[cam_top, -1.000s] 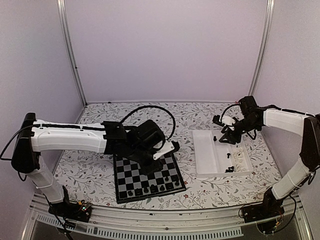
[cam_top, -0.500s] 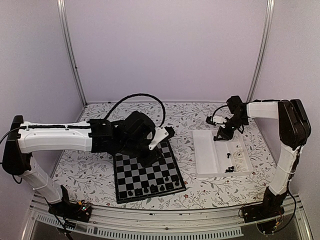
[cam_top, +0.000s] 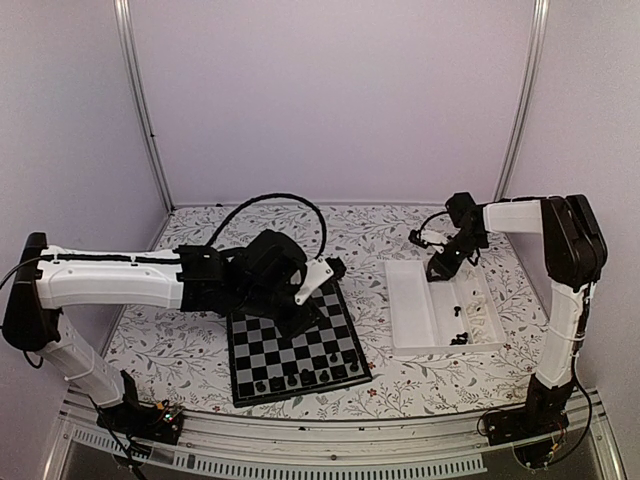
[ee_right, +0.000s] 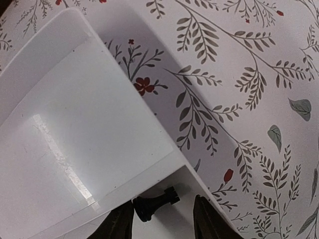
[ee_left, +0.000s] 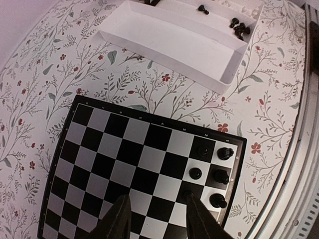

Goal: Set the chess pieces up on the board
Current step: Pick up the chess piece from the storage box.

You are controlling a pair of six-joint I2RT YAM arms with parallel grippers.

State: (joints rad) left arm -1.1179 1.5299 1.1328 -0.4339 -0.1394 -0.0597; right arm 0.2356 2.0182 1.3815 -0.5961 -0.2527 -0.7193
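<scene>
The board (ee_left: 124, 149) lies centre-left, the chess pieces (ee_left: 221, 176) on it clustered along the near edge, and the white tray (ee_right: 75, 124) to its right holds more. Your left arm reaches across the board, left gripper (ee_left: 157, 219) part-open and empty. Your right arm bends over the tray's far end, right gripper (ee_right: 162, 219) astride a toppled black piece (ee_right: 155, 201); grip unconfirmed. Centre that piece between the fingers before you close and lift
</scene>
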